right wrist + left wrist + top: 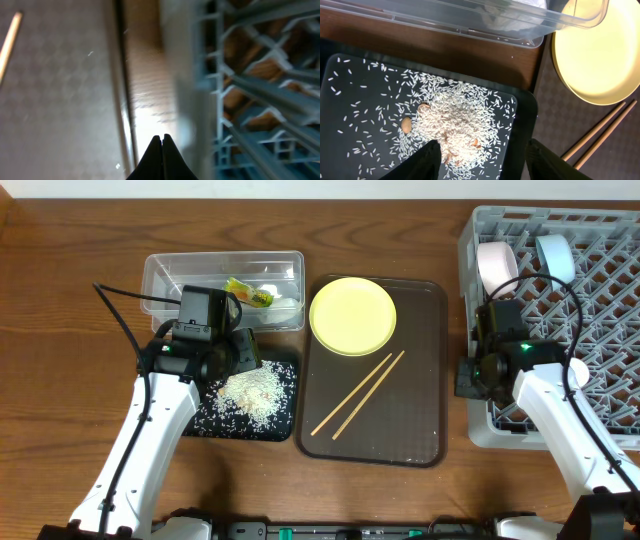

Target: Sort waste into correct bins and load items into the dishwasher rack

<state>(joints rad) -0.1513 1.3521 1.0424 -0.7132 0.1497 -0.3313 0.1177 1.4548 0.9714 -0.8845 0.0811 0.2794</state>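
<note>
The clear tub (222,272) holds the yellow-green and orange snack wrapper (248,292) and white scraps (286,306). The black tray (213,423) holds a pile of rice grains (255,390). My left gripper (236,360) hangs over that pile (455,115), open and empty (482,160). The pale yellow plate (352,316) and two chopsticks (358,394) lie on the brown serving tray. The grey rack (610,310) holds the white-pink bowl (495,265), the light blue bowl (553,255) and the small white cup (578,370). My right gripper (161,142) is shut and empty beside the rack's left wall (260,90).
The dark brown serving tray (410,410) lies between the black tray and the rack. A narrow strip of wooden table (145,75) separates it from the rack. The clear tub's wall (470,20) stands just behind the black tray (530,105).
</note>
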